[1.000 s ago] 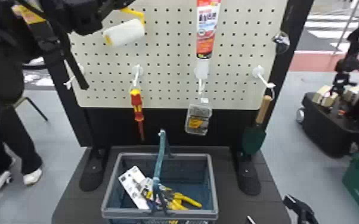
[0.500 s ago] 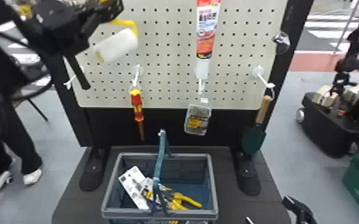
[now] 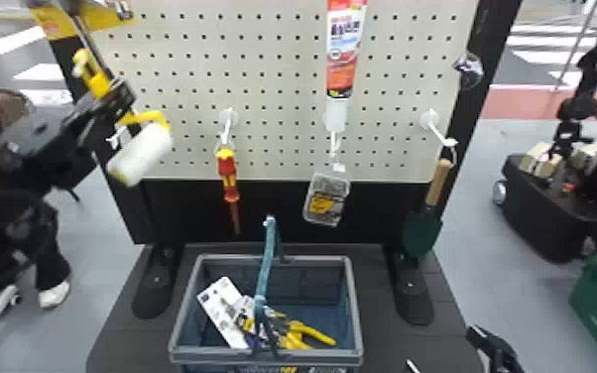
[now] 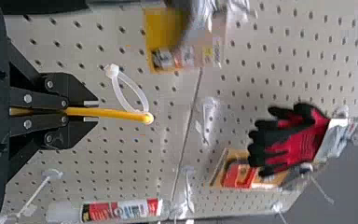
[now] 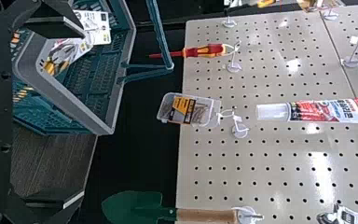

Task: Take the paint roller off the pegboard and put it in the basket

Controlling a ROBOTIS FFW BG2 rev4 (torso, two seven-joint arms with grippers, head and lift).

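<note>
In the head view, my left gripper (image 3: 121, 99) is at the upper left, before the pegboard (image 3: 282, 64), shut on the paint roller's yellow frame. The roller's white sleeve (image 3: 141, 154) hangs tilted beside the fingers. The left wrist view has the left gripper (image 4: 91, 112) closed around the yellow rod (image 4: 116, 114), a white loop at its end. My right gripper (image 3: 446, 352) is low at the right of the basket (image 3: 354, 307); in the right wrist view, the right gripper (image 5: 77, 114) stands open with nothing between its fingers. The basket holds a white card pack and yellow-handled pliers.
A red-yellow screwdriver (image 3: 228, 173), a clear box (image 3: 327, 198), a red-white tube (image 3: 344, 49) and a trowel (image 3: 424, 228) hang on the board. The basket's teal handle (image 3: 267, 258) stands upright. Gloves (image 4: 293, 140) hang on the board too.
The left gripper has carried the roller down and to the left, lower across the board's left side, still gripping it. The right gripper and the basket have hardly moved.
</note>
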